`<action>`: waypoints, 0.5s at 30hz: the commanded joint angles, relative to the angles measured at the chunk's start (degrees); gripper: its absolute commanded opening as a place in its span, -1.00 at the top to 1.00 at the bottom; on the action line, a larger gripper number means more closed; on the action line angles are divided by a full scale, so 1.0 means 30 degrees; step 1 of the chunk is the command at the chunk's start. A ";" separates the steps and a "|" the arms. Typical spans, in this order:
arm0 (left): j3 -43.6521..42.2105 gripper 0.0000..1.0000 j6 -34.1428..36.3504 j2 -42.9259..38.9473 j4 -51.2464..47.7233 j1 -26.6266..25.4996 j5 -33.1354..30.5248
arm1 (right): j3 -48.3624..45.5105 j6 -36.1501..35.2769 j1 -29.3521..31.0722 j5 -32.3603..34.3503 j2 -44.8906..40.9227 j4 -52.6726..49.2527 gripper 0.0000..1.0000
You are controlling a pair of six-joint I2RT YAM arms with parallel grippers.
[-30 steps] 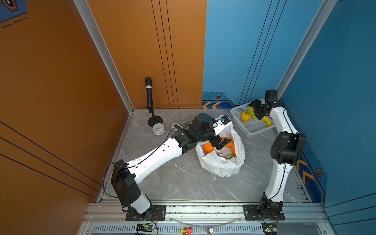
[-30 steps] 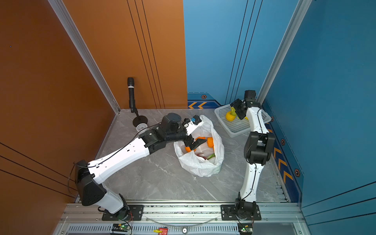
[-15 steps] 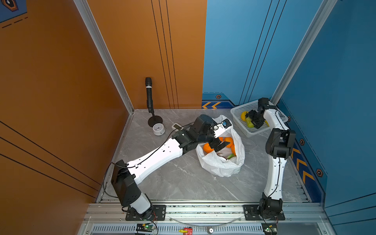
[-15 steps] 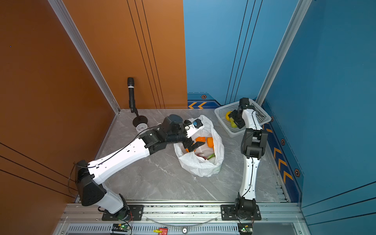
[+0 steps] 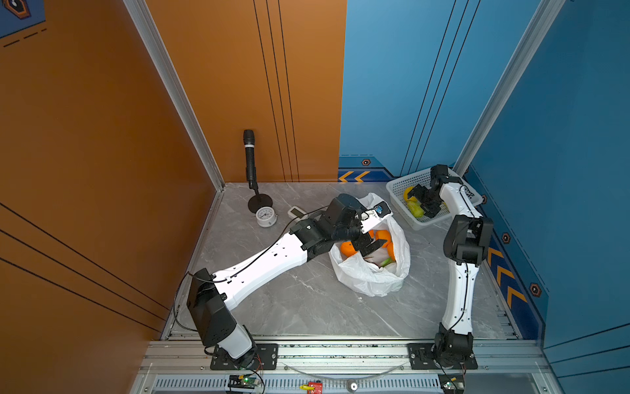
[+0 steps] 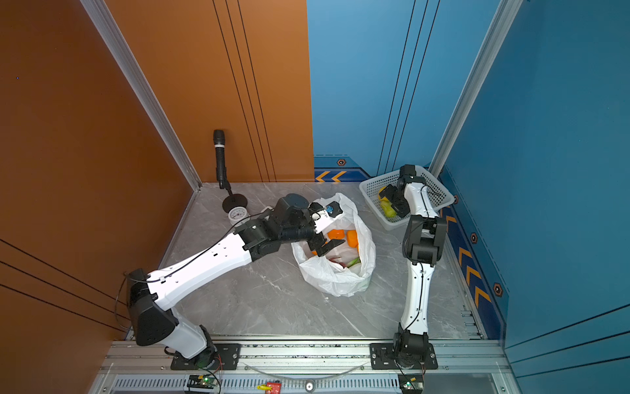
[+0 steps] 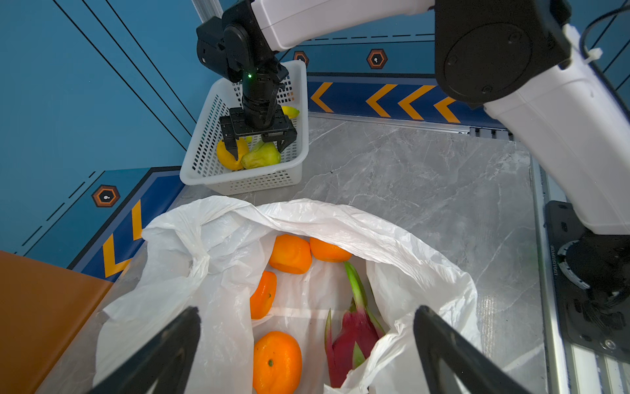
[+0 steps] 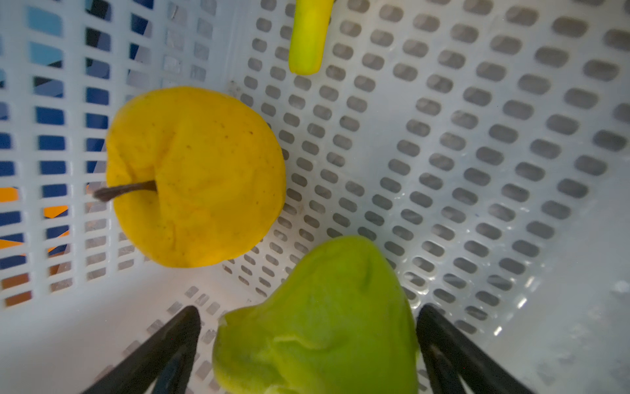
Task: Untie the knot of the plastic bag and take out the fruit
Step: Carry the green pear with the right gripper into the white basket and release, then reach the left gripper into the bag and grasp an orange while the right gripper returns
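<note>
The grey tabletop (image 5: 289,307) is taken up only in small part by the plastic bag (image 5: 368,279), which is slumped a little right of its middle with the mouth spread wide. No knot is seen, so the untying is judged done and the bag is left gaping for reaching in. The white basket (image 7: 245,180) is set in the far right corner as the drop place. The left gripper (image 7: 306,309) is held above the bag's mouth, jaws wide and empty, apparently lined up for a pick. The right gripper (image 8: 306,309) is lowered into the basket, jaws parted around the green pear (image 8: 317,324), which lies on the basket floor and appears released. Oranges (image 7: 289,254) and a dragon fruit (image 7: 351,334) are seen inside the bag. A yellow round fruit (image 8: 194,177) and a banana (image 8: 306,37) are seen in the basket.
</note>
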 commanded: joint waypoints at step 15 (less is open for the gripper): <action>0.1655 -0.75 -0.3137 0.2921 -0.0167 -0.0409 -0.2893 | -0.5916 -0.3017 -0.0814 -0.1275 -1.1372 -0.0711 -0.99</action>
